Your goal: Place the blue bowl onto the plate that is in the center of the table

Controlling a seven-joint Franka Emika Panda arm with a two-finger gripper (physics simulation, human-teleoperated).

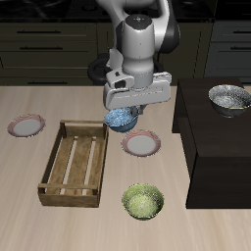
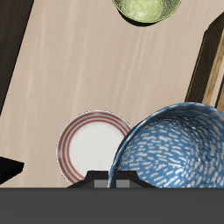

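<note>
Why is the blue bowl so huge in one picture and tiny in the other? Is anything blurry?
Wrist view: the blue speckled bowl looks huge because that camera is close; everything is sharp. Exterior view: the gripper partly hides the bowl, soft shadows, no glare.

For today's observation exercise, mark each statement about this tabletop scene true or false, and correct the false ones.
1. The blue bowl rests flat on the plate. False: it hangs at the gripper, above the table and just behind the plate, which is bare.
2. A yellow-green bowl sits nearer the table's front edge than the plate. True.
3. The wooden crate holds a bowl. False: nothing lies in it.
4. A grey-white bowl stands on the dark cabinet block. True.
5. Only one pink-rimmed plate is present. False: a second plate lies beyond the crate.
</note>
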